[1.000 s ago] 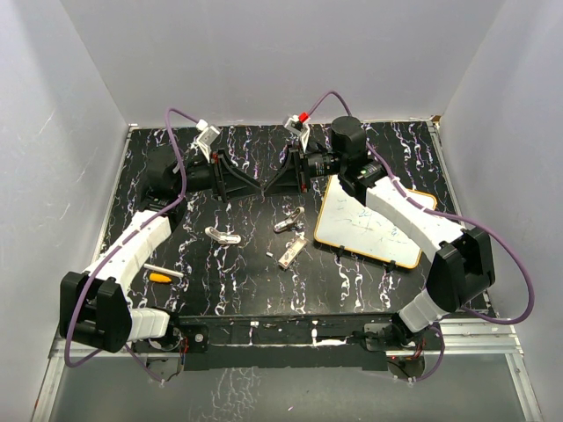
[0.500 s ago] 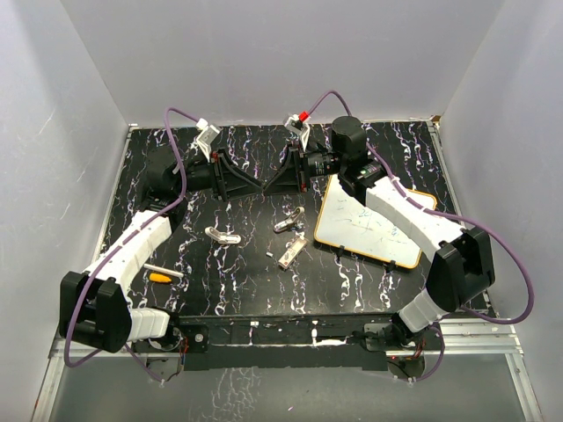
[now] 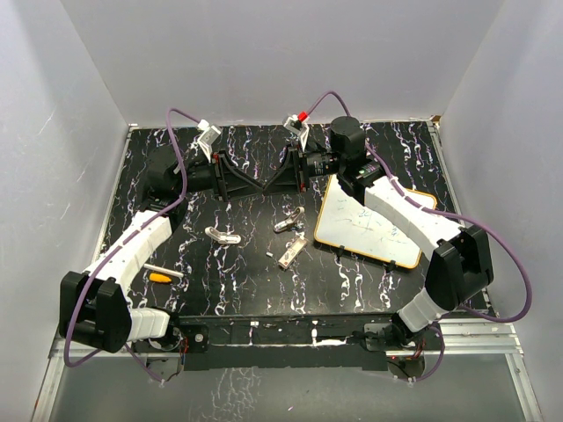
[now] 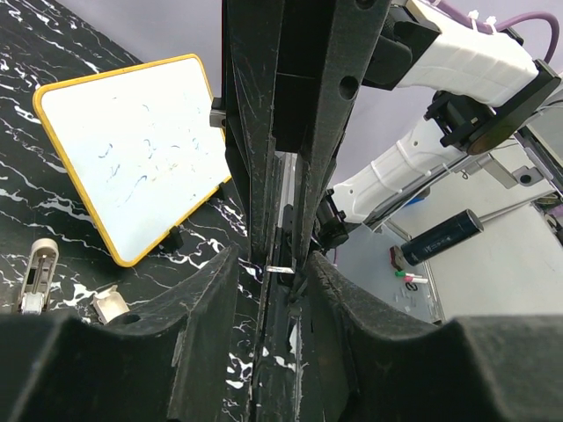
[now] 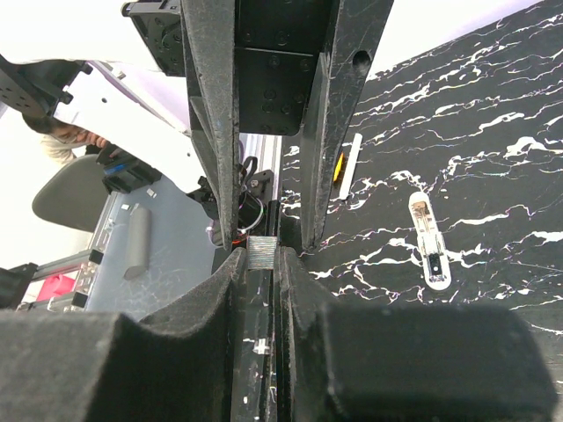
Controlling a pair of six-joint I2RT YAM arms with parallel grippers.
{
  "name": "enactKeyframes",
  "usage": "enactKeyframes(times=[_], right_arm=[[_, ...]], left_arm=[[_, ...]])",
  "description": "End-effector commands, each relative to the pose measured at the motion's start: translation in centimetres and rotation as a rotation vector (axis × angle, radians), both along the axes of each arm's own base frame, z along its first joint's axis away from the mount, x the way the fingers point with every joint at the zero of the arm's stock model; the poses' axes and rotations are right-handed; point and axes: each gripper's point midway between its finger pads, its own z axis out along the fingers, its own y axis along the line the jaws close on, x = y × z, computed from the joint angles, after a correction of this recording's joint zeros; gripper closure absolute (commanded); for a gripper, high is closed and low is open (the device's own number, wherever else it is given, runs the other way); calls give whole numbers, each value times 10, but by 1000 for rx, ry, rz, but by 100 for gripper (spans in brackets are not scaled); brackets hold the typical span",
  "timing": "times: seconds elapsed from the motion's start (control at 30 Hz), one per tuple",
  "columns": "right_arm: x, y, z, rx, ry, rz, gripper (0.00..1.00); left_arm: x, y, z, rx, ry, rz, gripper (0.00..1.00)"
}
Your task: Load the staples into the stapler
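Over the marbled table [image 3: 264, 286], the left gripper [image 4: 273, 260] had narrowed, hold unclear, toward the strip of staples [image 5: 261, 251] clamped in the right gripper [image 5: 261, 257], suggesting a handover.

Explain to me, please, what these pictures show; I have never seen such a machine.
These are two robot arms, the left arm and the right arm, bolted to a black table. One picture looks down from above; the two others come from cameras on the wrists, looking along the fingers. On the table lie a whiteboard, what seem to be two small staplers and a small box of staples, a white pen and an orange cap. At the far middle the grippers meet tip to tip: the right gripper pinches a grey ribbed strip of staples, and the left gripper faces it, slightly open.
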Motion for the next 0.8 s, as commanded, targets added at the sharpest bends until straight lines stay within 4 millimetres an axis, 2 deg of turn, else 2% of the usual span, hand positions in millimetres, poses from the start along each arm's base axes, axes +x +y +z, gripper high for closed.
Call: enactKeyframes(times=[0.0,0.47,0.77], right_arm=[[6,2,11,32,-50,-13,84],[4,1,10,34,-52,-7,84],[3,1,7,32,-47,-1,84]], left_arm=[[-7,0,19,-10,-69,-20,65],[-8,0,21,-12,-77,-25,74],[-8,0,22,-14,-79,-25,75]])
